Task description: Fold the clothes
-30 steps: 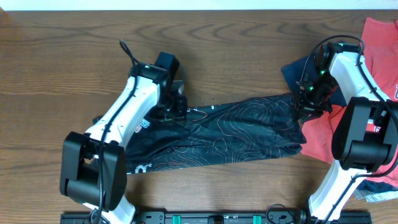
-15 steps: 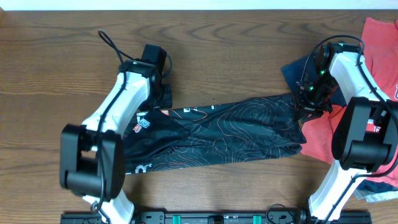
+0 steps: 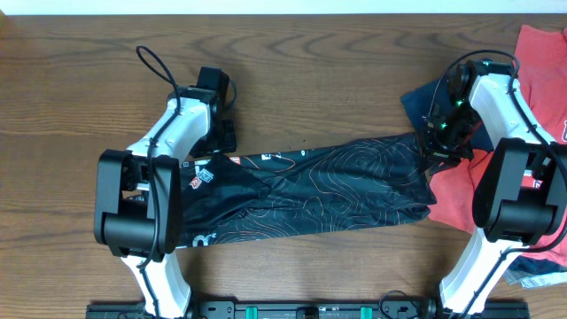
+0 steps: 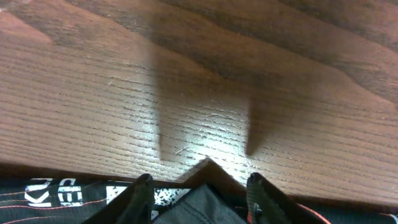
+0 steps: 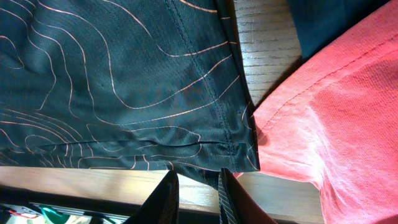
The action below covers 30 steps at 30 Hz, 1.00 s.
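The thin black jersey with orange contour lines (image 3: 337, 186) lies in a long band across the brown wooden table (image 3: 337, 71), its right hem loose below the right gripper's (image 5: 198, 186) narrow jaws beside a red tee (image 5: 323, 112), while the left gripper (image 4: 200, 186) hangs empty, jaws apart, over its upper left edge.

Surface (image 3: 319, 62): brown wood grain, beneath everything.
Red tee (image 3: 454, 190): just right of the right tool (image 3: 440, 146), reaching the far right edge.
Navy garment (image 3: 415, 102): just beyond that tool, beside the tee.
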### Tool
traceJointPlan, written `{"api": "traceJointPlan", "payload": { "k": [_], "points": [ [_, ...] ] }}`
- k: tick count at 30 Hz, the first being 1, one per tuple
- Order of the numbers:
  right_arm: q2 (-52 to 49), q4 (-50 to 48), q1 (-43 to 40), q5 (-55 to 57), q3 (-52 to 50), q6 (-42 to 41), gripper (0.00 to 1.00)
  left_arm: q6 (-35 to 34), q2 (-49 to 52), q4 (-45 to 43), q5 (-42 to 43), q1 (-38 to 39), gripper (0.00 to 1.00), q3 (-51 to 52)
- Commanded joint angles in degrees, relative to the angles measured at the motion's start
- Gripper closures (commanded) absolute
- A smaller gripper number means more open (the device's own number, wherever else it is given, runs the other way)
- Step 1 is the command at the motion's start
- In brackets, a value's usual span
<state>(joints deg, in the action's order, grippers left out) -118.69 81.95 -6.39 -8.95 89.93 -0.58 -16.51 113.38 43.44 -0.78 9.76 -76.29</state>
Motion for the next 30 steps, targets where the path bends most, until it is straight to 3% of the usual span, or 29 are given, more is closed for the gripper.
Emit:
{"api": "traceJointPlan", "payload": {
  "k": [1,7,13,30],
  "points": [
    [-0.4,0.0,0.0,0.6,0.0,0.9,0.79,-0.1,1.9,-0.1,-0.2,0.2,0.52,0.5],
    [-0.4,0.1,0.0,0.6,0.0,0.9,0.79,-0.1,4.4,0.0,0.0,0.2,0.55,0.5],
    [-0.4,0.1,0.0,0.6,0.0,0.9,0.8,-0.1,4.5,0.4,3.6,0.2,0.94,0.5],
    [-0.4,-0.1,0.0,0.6,-0.1,0.9,0.8,2.1,-5.9,6.9,10.6,0.3,0.94,0.4]
  ]
}}
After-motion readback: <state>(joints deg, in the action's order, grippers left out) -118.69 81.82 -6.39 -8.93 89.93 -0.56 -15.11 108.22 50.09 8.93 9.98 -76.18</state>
